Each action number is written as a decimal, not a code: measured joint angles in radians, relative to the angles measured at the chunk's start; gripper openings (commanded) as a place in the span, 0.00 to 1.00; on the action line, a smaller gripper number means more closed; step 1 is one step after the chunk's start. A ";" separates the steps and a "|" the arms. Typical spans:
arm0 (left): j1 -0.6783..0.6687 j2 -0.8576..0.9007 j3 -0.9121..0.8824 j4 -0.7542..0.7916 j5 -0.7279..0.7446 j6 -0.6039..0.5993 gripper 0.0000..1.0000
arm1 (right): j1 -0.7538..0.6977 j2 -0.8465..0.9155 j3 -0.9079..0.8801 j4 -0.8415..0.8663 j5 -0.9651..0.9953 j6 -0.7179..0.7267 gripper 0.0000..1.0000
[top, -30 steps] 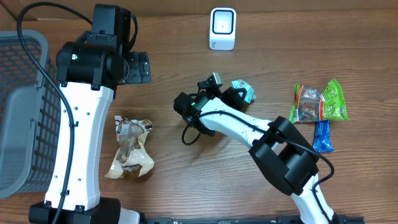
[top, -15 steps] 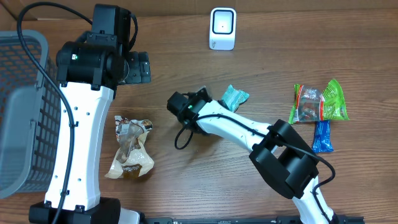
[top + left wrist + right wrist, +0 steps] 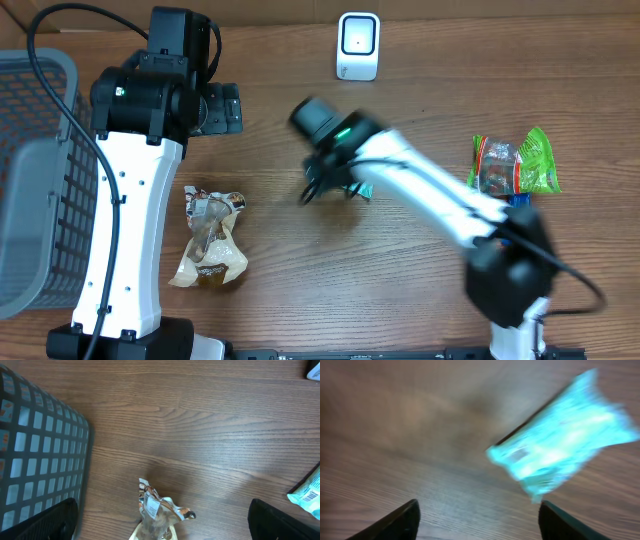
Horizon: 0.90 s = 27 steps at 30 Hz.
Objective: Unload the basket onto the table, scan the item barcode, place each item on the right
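Note:
The white barcode scanner (image 3: 358, 46) stands at the table's far edge. A teal packet (image 3: 359, 189) lies on the wood below it, partly under my blurred right arm. In the right wrist view the packet (image 3: 560, 435) is a blur on the table ahead of my right gripper (image 3: 481, 522). That gripper is open with only bare wood between its fingers. My right gripper (image 3: 338, 170) hangs just left of the packet. My left gripper (image 3: 225, 108) is open far to the left, and in its wrist view (image 3: 165, 522) it is above a crumpled gold snack bag (image 3: 157, 515).
A grey mesh basket (image 3: 30, 180) fills the left edge. The gold snack bag (image 3: 208, 240) lies beside the left arm. Green and red packets (image 3: 515, 165) and a blue one (image 3: 517, 202) lie at the right. A corner of the teal packet (image 3: 307, 492) shows in the left wrist view.
My right gripper has opened and let go of the teal packet, which now lies on the table. The right arm is swinging fast, its wrist shifted toward the scanner. The left arm has not moved.

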 measured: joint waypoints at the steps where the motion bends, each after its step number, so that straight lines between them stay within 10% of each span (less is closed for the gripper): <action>1: 0.000 0.000 0.000 0.000 0.000 0.000 1.00 | -0.047 -0.032 0.006 0.001 -0.026 0.000 0.86; 10: 0.000 0.000 0.000 0.000 0.000 0.000 1.00 | -0.396 -0.047 0.013 0.095 -0.305 -0.151 0.96; 27: 0.000 0.000 0.000 0.000 0.000 0.000 1.00 | -0.439 0.181 -0.006 0.132 -0.485 -0.602 0.94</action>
